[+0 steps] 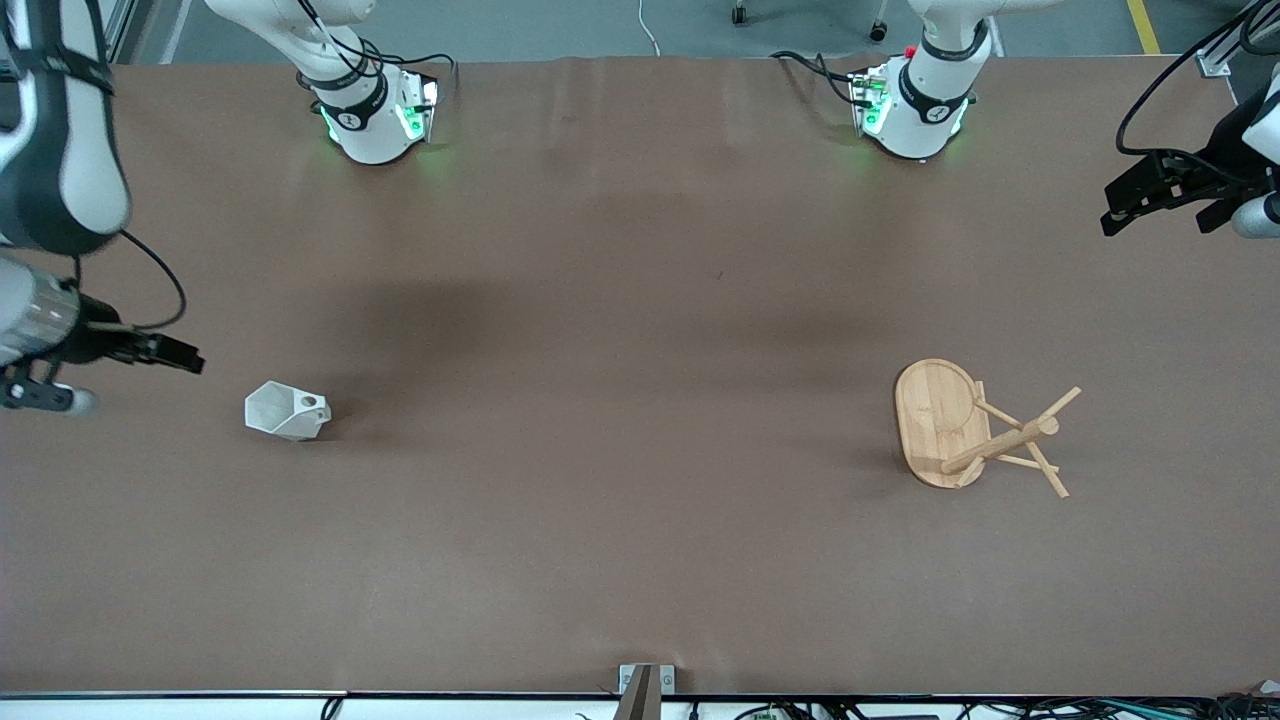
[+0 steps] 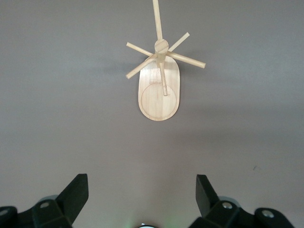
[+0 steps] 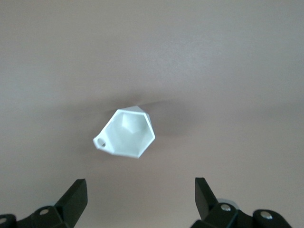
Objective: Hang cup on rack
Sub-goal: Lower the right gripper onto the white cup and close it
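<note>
A plain matte brown desk (image 1: 620, 300) fills nearly the whole front view, bare apart from two things, with soft shadows and faint creases across it. Above its top edge runs a strip of grey floor with a white cable, caster wheels and a yellow line; the two arm bases stand on the desk there, each glowing green. No brand or readable writing shows anywhere. Taking the rack (image 1: 950, 425) as landmark: it stands toward the left arm's end of the desk, oval base flat, post and thin pegs rising from it. The cup (image 1: 287, 411) lies well apart from the rack, toward the right arm's end, about as near the front camera as the rack, standing upright with the pierced handle toward the rack. The left tool (image 1: 1150, 195) hangs in the air past the rack at the desk's edge, fingers spread and empty. The right tool (image 1: 165, 350) hovers just beside the cup, on the side away from the rack, fingers likewise spread and empty.
</note>
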You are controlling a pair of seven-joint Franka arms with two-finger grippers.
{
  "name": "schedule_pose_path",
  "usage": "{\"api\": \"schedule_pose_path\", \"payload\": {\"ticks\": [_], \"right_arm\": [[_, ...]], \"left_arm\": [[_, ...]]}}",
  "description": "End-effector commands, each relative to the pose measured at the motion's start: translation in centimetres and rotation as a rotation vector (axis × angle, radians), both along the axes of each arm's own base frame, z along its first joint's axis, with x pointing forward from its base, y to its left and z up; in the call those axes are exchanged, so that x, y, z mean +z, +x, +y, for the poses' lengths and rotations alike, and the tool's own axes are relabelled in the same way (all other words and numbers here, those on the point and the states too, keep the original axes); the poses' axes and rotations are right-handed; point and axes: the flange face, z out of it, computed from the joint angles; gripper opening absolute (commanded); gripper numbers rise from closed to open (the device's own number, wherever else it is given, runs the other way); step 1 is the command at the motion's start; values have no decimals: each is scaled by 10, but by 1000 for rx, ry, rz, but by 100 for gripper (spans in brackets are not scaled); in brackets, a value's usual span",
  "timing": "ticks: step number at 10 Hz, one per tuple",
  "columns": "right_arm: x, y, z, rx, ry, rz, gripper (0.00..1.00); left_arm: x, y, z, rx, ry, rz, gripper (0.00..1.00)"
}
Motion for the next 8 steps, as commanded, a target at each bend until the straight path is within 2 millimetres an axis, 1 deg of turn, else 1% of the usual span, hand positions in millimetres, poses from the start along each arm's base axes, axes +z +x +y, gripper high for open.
{"api": "schedule_pose_path", "payload": {"ticks": [1,3,4,5,6,7,8], "right_arm": [[-59,-5,-13,53,-7,-13,100],[-105,-16,-12,75,-19,-56,100],[-123,-16,-8,83,-23,-63,100],[-135,-15,-7,86,-23,-54,99],[-141,-14,-4,90,-24,-63,93],[-153,-12,1,98,-22,-60,83],[-158,-10,3,101,-21,-72,73]], "left_arm": [[-15,6,1,-11,-14,42,100],[-15,6,0,-13,-16,42,100],[-15,6,0,-12,-23,44,100],[-15,6,-1,-12,-28,42,100],[-15,6,6,1,-33,44,100],[-16,7,6,1,-38,45,100],[-16,7,6,1,-38,44,100]]}}
